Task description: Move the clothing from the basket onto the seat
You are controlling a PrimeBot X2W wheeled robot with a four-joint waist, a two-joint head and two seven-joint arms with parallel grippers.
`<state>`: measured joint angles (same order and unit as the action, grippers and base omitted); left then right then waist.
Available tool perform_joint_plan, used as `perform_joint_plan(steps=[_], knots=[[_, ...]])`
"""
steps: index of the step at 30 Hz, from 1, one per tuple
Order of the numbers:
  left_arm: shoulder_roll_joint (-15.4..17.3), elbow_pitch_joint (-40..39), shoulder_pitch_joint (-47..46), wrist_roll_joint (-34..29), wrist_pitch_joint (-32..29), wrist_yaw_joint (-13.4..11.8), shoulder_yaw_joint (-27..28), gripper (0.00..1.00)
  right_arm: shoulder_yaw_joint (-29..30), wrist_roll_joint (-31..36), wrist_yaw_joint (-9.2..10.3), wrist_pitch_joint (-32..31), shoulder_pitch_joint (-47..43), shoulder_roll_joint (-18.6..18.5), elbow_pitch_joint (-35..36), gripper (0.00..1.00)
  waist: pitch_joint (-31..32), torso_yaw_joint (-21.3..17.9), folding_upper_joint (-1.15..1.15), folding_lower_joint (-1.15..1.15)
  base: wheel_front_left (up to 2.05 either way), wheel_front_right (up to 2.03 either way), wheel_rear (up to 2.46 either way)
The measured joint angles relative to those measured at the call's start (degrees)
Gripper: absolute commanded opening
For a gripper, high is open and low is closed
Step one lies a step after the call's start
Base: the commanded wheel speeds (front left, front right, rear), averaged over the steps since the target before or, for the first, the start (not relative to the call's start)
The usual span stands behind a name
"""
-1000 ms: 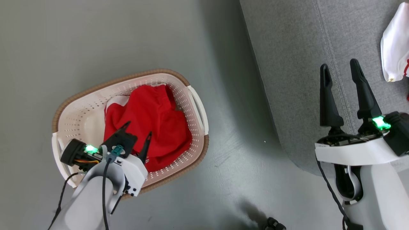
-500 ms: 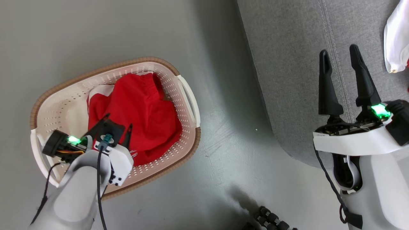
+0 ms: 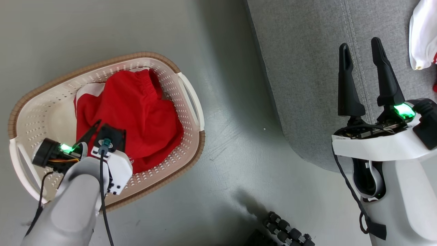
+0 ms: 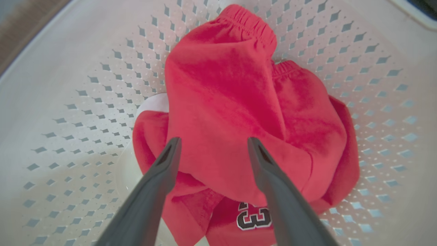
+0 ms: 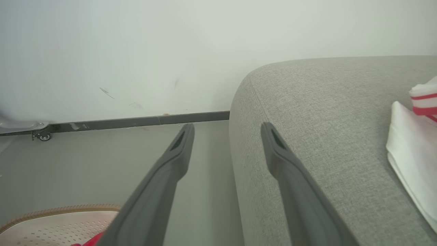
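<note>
Left gripper (image 4: pixel 214 142) hangs inside the basket (image 3: pixel 37 109) at 8 o'clock in the head view, its jaws spread wide and pointing down at the red garment (image 3: pixel 136 112). In the left wrist view a thick fold of that garment lies right between the two fingers, and the rest bulges away toward 12 and 3 o'clock. Whether the tips press into the cloth cannot be told. A black-and-white print (image 4: pixel 254 215) on the red cloth shows at 6 o'clock, just inside the right-hand finger, and a white panel (image 4: pixel 153 102) peeks out at 10 o'clock from the fingertips. The garment is bunched in the middle of the basket and reaches its 1 o'clock wall. Past the basket's white handle (image 3: pixel 193 99), bare grey floor (image 3: pixel 232 136) separates it from the grey sofa (image 3: pixel 307 68), which takes up the 1 to 3 o'clock part of the head view. Right gripper (image 3: pixel 360 43) hovers above the sofa cushion at 3 o'clock, jaws also wide apart with nothing between them. A white garment (image 3: pixel 420 37) with red stripes lies on the sofa at 2 o'clock, just beyond that gripper and apart from it.
</note>
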<state>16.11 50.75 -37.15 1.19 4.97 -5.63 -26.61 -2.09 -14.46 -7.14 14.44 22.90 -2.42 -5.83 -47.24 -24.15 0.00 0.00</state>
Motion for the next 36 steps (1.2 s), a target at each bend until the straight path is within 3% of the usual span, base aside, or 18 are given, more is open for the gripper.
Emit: perform_joint_plan(steps=[7,10,12,13,14,17,18,19,36], knots=[[1.4,1.4,-1.9,-1.0,-1.5,-2.7,0.6,1.0,-0.5,-1.3,0.0,0.0,0.9,0.0,0.0,1.0,-1.1,-1.0,0.0,0.0,0.0,0.0,0.0],[0.5,3.0,-2.9,-1.0,-2.0,-3.3,0.4,1.0,-1.0,-1.8,0.0,0.0,1.2,0.0,-0.3,1.0,-2.1,-2.3,0.0,0.0,0.0,0.0,0.0],[-0.1,3.2,-3.0,-1.0,-2.3,-2.8,-0.2,0.8,-1.3,-2.1,0.0,0.0,1.9,0.0,-0.3,1.0,-2.1,-2.3,0.0,0.0,0.0,0.0,0.0],[-0.4,3.5,-3.0,-1.0,-2.5,-2.4,-0.3,0.58,-1.5,-2.3,0.0,0.0,2.0,0.0,-0.3,1.0,-2.0,-2.4,0.0,0.0,0.0,0.0,0.0],[-0.4,3.7,-3.0,-1.0,-2.5,-2.0,-0.5,0.45,-1.6,-2.3,0.0,0.0,2.0,0.0,-0.3,1.0,-2.0,-2.5,0.0,0.0,0.0,0.0,0.0],[-0.2,4.3,-3.1,-1.0,-2.5,-1.9,-0.7,0.19,-1.6,-2.3,0.0,0.0,2.0,0.0,-0.3,1.0,-2.0,-2.6,0.0,0.0,0.0,0.0,0.0],[-0.1,4.4,-3.1,-1.2,-2.5,-1.9,-0.9,0.05,-1.6,-2.3,0.0,0.0,2.0,0.0,-0.4,1.0,-2.0,-2.7,0.0,0.0,0.0,0.0,0.0],[-0.1,4.5,-3.1,-1.5,-2.5,-1.9,-1.0,0.0,-1.6,-2.3,0.0,0.0,2.0,0.0,-0.4,1.0,-2.0,-2.8,0.0,0.0,0.0,0.0,0.0],[0.2,4.9,-4.1,-2.0,-0.8,-2.4,-1.3,0.0,-1.5,-2.3,0.0,0.0,2.0,0.0,-0.7,1.0,-1.2,-2.0,0.0,0.0,0.0,0.0,0.0]])
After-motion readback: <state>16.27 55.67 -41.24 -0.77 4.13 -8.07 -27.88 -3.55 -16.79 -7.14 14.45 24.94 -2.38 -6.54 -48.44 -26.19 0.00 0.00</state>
